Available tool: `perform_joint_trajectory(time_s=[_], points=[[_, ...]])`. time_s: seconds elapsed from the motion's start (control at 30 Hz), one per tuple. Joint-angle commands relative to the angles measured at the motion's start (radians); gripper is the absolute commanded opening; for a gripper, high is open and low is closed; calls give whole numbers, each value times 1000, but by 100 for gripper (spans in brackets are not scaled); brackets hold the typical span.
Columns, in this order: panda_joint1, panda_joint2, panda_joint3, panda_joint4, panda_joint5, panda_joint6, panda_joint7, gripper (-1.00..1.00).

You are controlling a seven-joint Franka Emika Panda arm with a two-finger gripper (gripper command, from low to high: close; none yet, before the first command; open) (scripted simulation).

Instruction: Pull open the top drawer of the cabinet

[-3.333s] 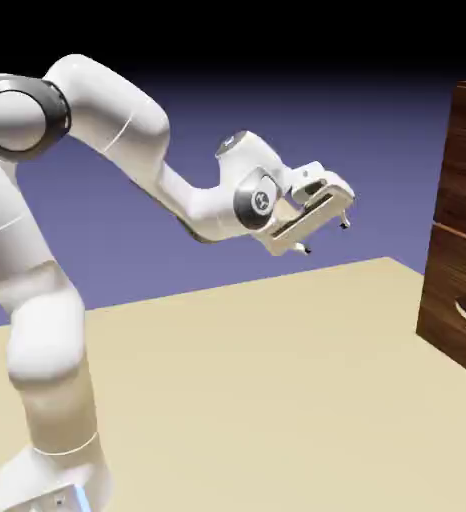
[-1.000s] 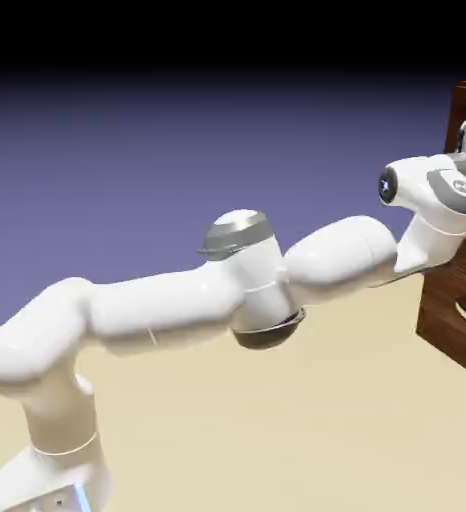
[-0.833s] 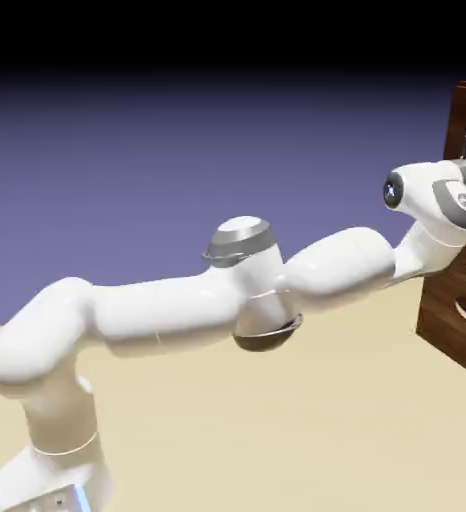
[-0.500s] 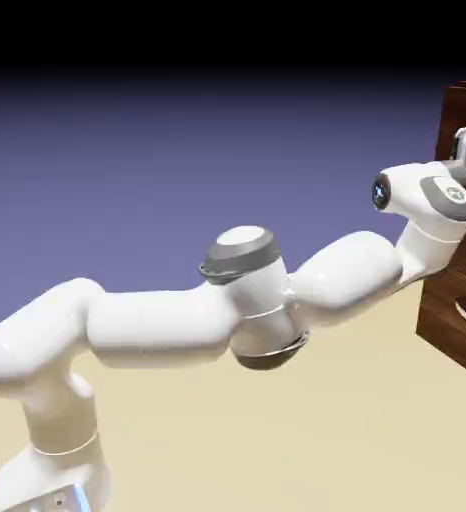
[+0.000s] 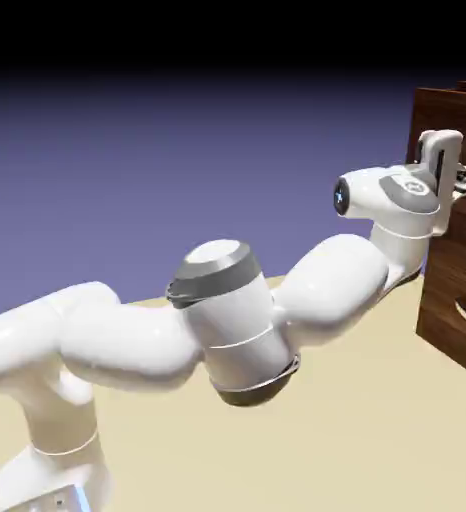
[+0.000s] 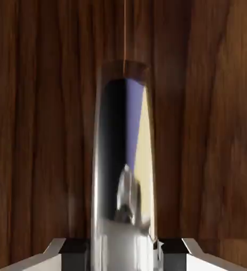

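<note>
The gripper (image 6: 124, 255) is closed on the shiny handle (image 6: 123, 159) of the top drawer (image 5: 447, 118), a fingertip on each side at the bottom of the hand view. In the exterior view, the drawer is at the upper right, directly ahead of the gripper, its front standing out from the cabinet (image 5: 449, 265). Open room lies left of the drawer front. The frame's right edge crops the cabinet; the hand covers part of the drawer front.
</note>
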Motion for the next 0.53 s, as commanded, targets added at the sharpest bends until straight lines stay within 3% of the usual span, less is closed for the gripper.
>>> perform_joint_trajectory(time_s=[0.0, 0.37, 0.4, 0.5], points=[[-25, -2, 8, -36, 0, -12, 7, -100], [-321, -6, 118, -434, 15, -124, 72, -100], [-321, -6, 118, -434, 15, -124, 72, 100], [-382, -2, 145, -507, 26, -138, 80, 100]])
